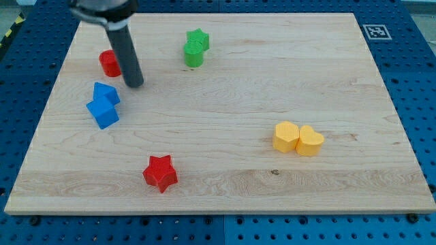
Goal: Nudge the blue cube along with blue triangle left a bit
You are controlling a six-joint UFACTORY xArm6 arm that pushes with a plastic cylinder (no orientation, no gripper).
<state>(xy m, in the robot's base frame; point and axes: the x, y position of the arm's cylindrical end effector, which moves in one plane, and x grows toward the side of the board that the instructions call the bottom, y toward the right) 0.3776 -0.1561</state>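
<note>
In the camera view, our tip (135, 84) sits upper left, just right of the blue triangle (105, 92), which touches the blue cube (103, 112) below it. We carry no claw, only a rod. We judge we're lining up; next calls for a short leftward push.

One high, angled view covers the whole board (225, 136).
</note>
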